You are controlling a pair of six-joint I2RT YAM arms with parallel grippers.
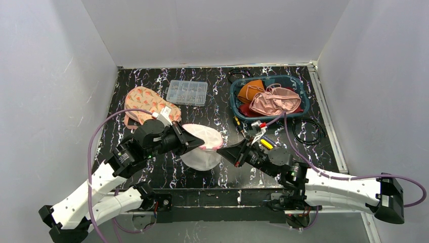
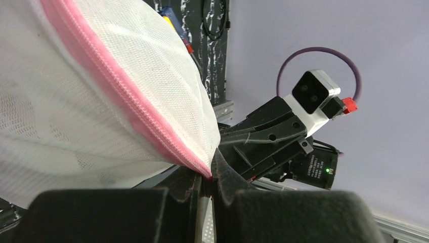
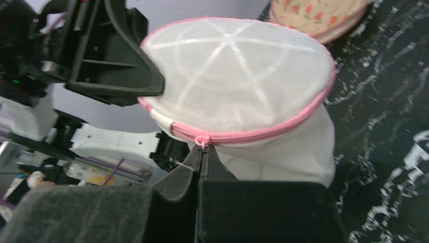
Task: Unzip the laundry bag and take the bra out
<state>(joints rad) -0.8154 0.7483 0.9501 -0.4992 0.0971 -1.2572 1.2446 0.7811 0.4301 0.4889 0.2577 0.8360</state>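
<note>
Both arms reach inward, left claw (image 1: 199,143) and right claw (image 1: 222,151) pinched closed, tips nearly meeting

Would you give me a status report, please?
Left gripper shut on laundry bag seam. Right gripper shut on zipper pull. Bag not yet unzipped. Nothing obstructing.

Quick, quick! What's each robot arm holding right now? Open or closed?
Left end effector: closed, pinching the laundry bag at its pink edge.
Right end effector: closed on the zipper pull.

Marbled table (image 1: 217,104) bears basket (image 1: 234,101), clear box (image 1: 187,92), patterned cloth (image 1: 146,101).
</note>
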